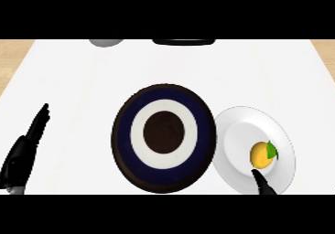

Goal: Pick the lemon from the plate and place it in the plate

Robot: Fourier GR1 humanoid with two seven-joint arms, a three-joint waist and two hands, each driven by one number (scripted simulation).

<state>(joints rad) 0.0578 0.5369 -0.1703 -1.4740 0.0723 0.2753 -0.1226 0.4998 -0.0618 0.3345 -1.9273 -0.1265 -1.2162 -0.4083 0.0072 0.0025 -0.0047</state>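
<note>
1. The right hand (263, 183) pokes up at the bottom edge, with one straight black finger just below the lemon (262, 155).
2. The left hand (25, 148) rests open at the left, fingers up.
3. The lemon sits on the white plate (238, 132).
4. The dark blue plate (126, 137) lies just beside it on the white worktop (82, 77).
5. A grey thing (106, 42) and a black thing (184, 41) sit at the far edge.

The white table (82, 91) looks smooth and matt. The plain white round plate (241, 123) appears glazed, faintly glossy. The dark-blue-and-white ringed plate (130, 137) looks matt.
</note>
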